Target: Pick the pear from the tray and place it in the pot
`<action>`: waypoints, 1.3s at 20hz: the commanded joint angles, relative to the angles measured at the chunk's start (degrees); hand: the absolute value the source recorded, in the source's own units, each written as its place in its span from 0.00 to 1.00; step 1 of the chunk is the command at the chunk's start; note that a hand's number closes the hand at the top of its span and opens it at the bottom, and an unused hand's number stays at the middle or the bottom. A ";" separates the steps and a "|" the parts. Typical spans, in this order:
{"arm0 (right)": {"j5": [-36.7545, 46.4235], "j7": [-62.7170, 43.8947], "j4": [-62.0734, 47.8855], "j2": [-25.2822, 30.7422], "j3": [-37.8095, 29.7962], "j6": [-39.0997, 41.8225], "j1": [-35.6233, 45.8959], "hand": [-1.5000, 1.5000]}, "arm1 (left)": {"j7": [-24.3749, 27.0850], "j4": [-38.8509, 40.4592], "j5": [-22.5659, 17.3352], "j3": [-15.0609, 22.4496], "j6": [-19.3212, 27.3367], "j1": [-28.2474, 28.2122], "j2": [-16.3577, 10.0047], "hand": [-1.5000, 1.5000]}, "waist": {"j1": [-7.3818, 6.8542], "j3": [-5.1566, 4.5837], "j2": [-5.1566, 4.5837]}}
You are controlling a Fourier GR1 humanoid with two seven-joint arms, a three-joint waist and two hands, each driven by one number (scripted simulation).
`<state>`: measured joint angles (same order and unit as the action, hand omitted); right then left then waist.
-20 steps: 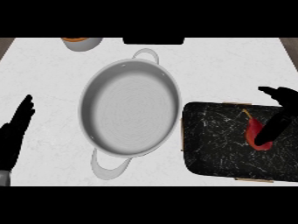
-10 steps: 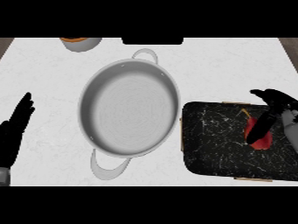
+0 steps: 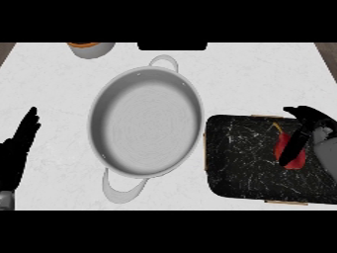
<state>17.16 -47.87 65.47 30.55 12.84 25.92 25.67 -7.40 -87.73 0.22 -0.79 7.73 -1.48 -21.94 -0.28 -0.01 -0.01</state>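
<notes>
Right of frame, on tray (image 3: 244,158): right robot hand (image 3: 313,121) has come down, open over pear (image 3: 284,148); lift to pot (image 3: 145,128) pending. Left robot hand (image 3: 10,153) open.

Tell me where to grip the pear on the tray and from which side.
Probably best: grip the pear round the widest part of its red body. Come down from above on its right, where the right hand is. The pear lies low on the flat tray, with the right hand already over it.
</notes>
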 commanded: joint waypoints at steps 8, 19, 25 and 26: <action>5.88 9.34 -1.80 -1.54 -2.56 4.24 -1.79 1.00 | -3.26 -4.21 2.37 -1.74 -2.50 -1.28 2.07 0.50 | 0.00 0.03 0.03; 15.08 4.29 9.37 -22.18 11.42 -0.16 2.72 1.00 | -0.58 -1.58 3.14 -3.01 -4.87 0.11 2.71 0.50 | -2.25 -0.16 0.25; 16.39 0.15 13.11 -30.23 30.83 -6.20 9.32 1.00 | -0.38 -0.81 3.79 0.55 -6.60 2.42 4.03 0.50 | -7.89 -0.18 -0.20; 16.44 -1.78 12.80 -30.30 33.64 -8.44 9.93 1.00 | -1.18 -0.67 3.51 0.06 -6.45 3.67 3.90 0.50 | -8.01 -0.14 -0.32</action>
<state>33.33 -45.63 76.52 3.98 36.03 22.08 32.52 -8.09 -89.10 3.44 -1.88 1.67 0.32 -18.62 -6.42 -0.24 0.02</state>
